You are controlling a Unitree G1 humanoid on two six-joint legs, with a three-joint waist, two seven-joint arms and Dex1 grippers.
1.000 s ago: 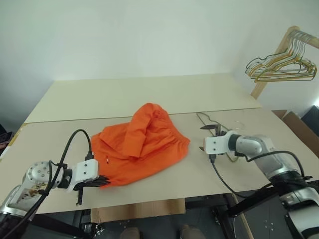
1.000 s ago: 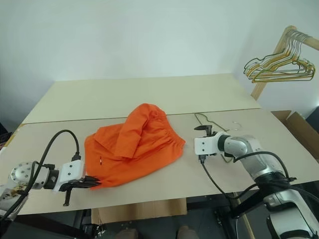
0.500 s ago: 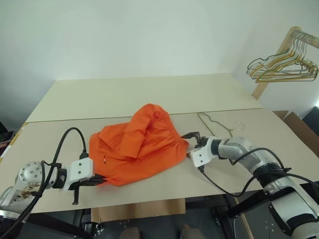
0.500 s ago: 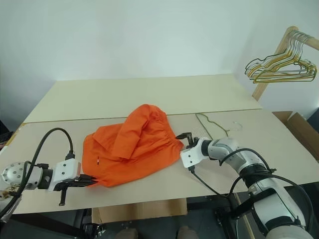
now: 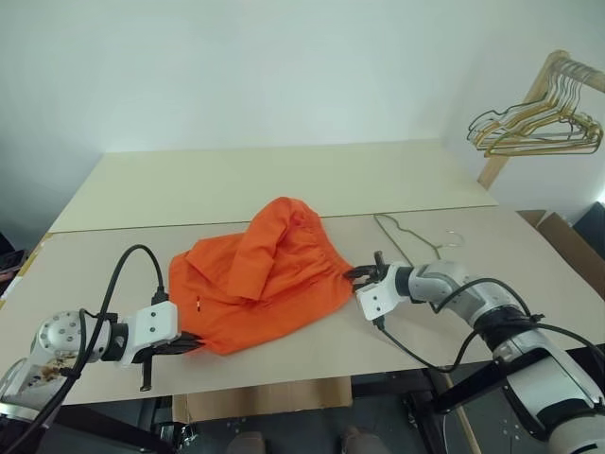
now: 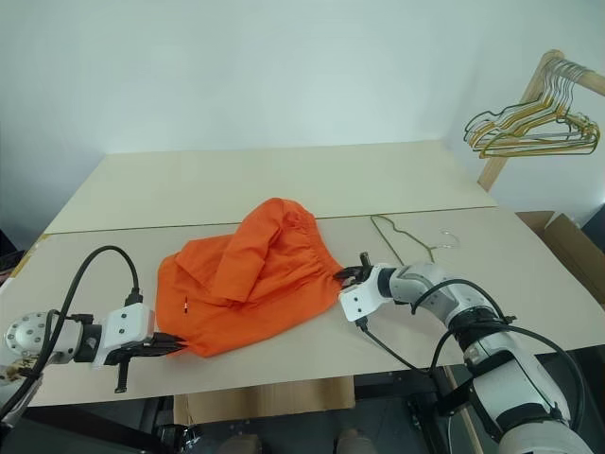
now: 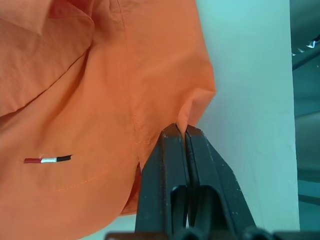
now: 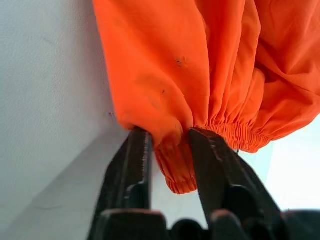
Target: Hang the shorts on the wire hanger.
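both grippers on the shorts' opposite edges

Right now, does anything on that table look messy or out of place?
The shorts lie crumpled in a heap rather than spread flat, pinched at opposite edges by the left gripper and right gripper. The wire hanger lies flat on the table beside them.

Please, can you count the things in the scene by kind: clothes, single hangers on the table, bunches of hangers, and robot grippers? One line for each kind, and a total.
Clothes: 1, the shorts.
Single hangers on the table: 1, the wire hanger.
Bunches of hangers: 1, the hanger cluster on a wooden rack.
Grippers: 2, the left gripper and the right gripper, both gripping the shorts.
Total: 5.
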